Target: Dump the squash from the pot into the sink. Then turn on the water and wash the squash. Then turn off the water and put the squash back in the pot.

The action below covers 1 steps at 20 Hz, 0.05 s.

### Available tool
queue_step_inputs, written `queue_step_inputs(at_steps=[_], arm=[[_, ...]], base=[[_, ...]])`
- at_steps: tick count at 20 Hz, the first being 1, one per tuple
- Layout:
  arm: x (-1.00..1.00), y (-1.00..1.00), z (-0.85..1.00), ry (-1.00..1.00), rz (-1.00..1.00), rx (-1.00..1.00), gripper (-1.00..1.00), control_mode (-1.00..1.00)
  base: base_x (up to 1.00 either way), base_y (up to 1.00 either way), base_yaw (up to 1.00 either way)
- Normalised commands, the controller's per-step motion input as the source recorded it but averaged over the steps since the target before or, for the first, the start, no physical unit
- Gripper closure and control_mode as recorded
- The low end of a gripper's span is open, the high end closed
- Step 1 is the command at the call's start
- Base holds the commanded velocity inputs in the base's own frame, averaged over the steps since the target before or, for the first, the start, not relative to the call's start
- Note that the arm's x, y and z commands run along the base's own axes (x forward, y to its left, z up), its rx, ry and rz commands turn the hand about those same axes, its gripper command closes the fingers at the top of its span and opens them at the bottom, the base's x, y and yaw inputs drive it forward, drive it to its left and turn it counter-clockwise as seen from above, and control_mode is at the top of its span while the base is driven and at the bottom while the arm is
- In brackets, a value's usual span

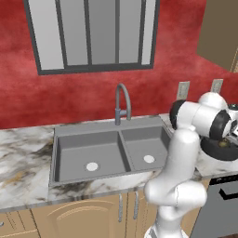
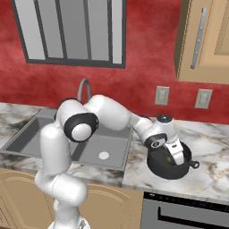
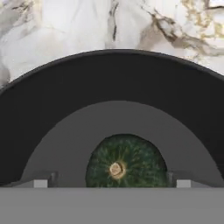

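Observation:
The squash (image 3: 124, 162), dark green with a tan stem spot, lies on the grey floor of the black pot (image 3: 109, 74). My gripper (image 3: 111, 181) hangs just above it, open, one fingertip (image 3: 41, 182) on each side of the squash and a gap on the left. From the right base, the pot (image 2: 160, 171) stands on the marble counter to the right of the sink (image 2: 96, 147), and the gripper (image 2: 173, 154) reaches down into it. The left base view has the pot (image 1: 218, 149) at the far right, partly behind my arm. Both basins of the sink (image 1: 88, 148) hold nothing but their white drains.
The gooseneck faucet (image 1: 122, 100) rises behind the sink divider. A stove front (image 2: 188, 210) lies below the pot's counter. Wall outlets (image 2: 162, 95) and a wooden cabinet (image 2: 205, 40) are above the counter on the right. My own arm (image 2: 107, 114) spans over the right basin.

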Motion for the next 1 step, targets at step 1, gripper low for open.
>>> queue_step_inputs(at_steps=[1], arm=[[-0.16, 0.00, 0.54, -0.05, 0.00, 0.00, -1.00, -1.00]], base=[[0.00, 0.00, 0.00]])
